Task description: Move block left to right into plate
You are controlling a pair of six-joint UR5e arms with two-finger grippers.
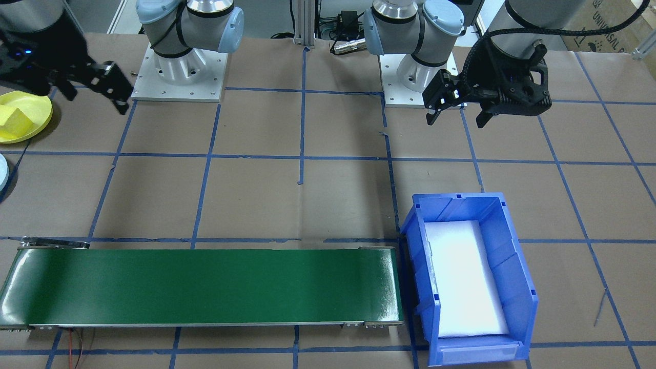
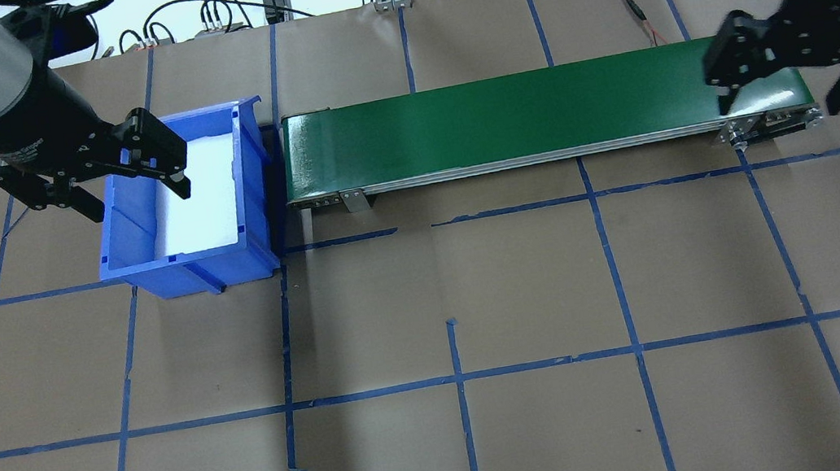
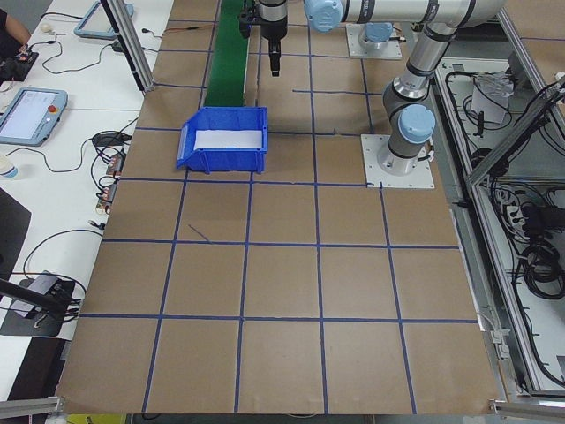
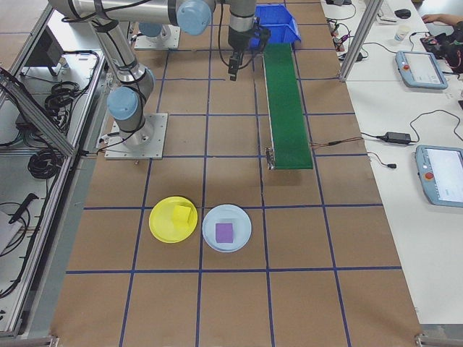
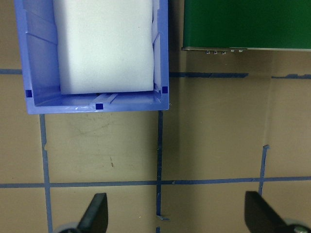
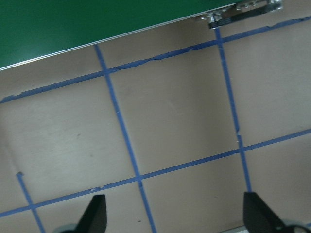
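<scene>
**A:** Block (image 4: 181, 215) check: where is it? I see a yellow one sitting inside the yellow plate (image 4: 163, 230) at the right end of the table (image 4: 217, 303), well away from the green conveyor belt (image 4: 286, 108).

**B:** Yep, it's lying in the plate, nothing touching it. In the front-facing view the plate is half cut off at the edge. Just beside it is a pale blue plate (image 4: 241, 219) with a purple block (image 4: 224, 232) in it (rims look like they nearly touch, hard to say).

**A:** And the arms?

**B:** Both up in the air and empty. Right gripper (image 2: 783, 79) hangs above the table beside the right end of the belt with its jaws spread wide apart; its wrist camera only sees bare table and the belt edge. Left gripper (image 2: 126, 185) hovers by the blue bin (image 2: 186, 267) at the other end of the belt, jaws apart too. The bin only has a white foam pad (image 5: 104, 43) in it.
</scene>
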